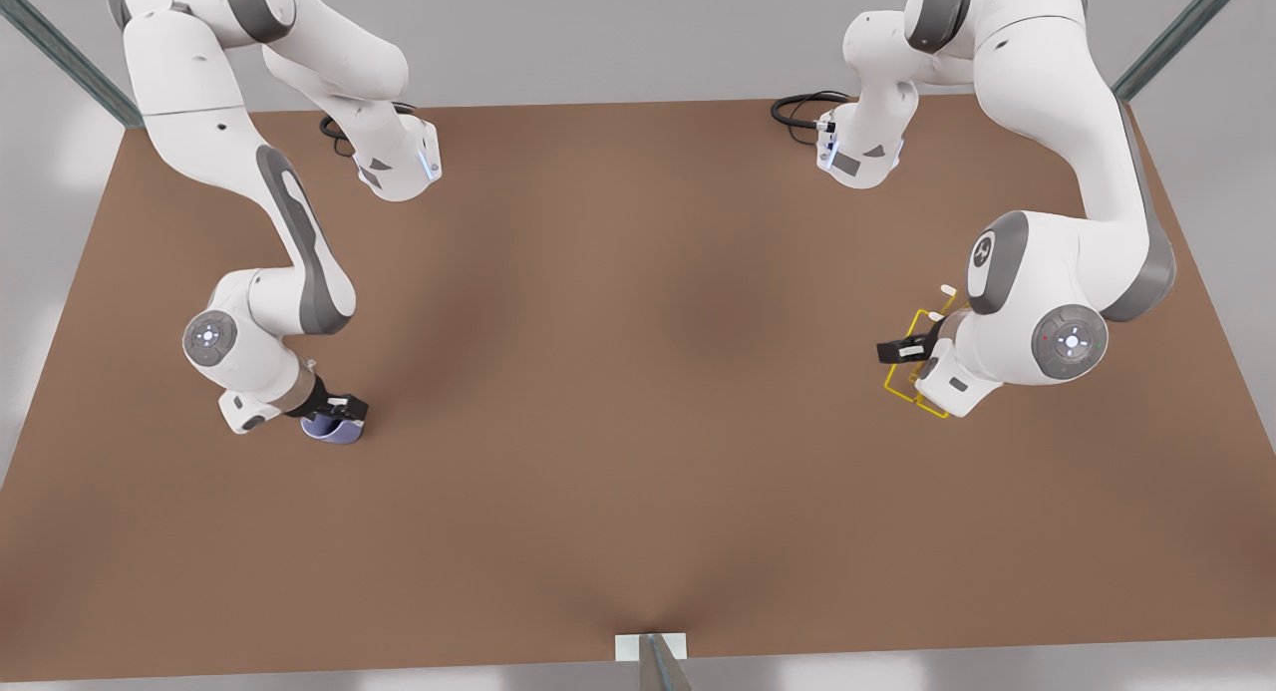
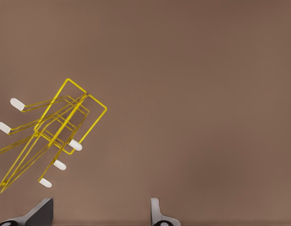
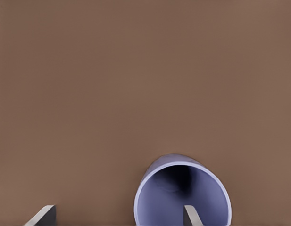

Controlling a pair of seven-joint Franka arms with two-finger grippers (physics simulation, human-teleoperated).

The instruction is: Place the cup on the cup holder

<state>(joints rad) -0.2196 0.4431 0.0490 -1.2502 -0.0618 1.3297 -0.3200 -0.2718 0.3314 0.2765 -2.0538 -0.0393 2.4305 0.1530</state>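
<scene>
The lavender-blue cup [image 1: 332, 430] stands on the brown table at the front view's left, its open mouth [image 3: 182, 195] facing my right wrist camera. My right gripper [image 1: 346, 410] is open right at the cup; one finger [image 3: 192, 216] reaches inside the rim and the other [image 3: 41, 215] stays outside. The yellow wire cup holder [image 1: 902, 392] with white-tipped pegs sits at the front view's right, partly hidden under the left arm's hand. My left gripper [image 1: 897, 351] hovers over it, open, with nothing between its fingers [image 2: 157, 214]; the cup holder [image 2: 60, 125] lies off to one side of them.
The brown table [image 1: 638, 372] stretches wide and bare between the two arms. Black cables [image 1: 797, 108] curl at the arm bases along the far edge. A metal post [image 1: 658, 661] stands at the middle of the near edge.
</scene>
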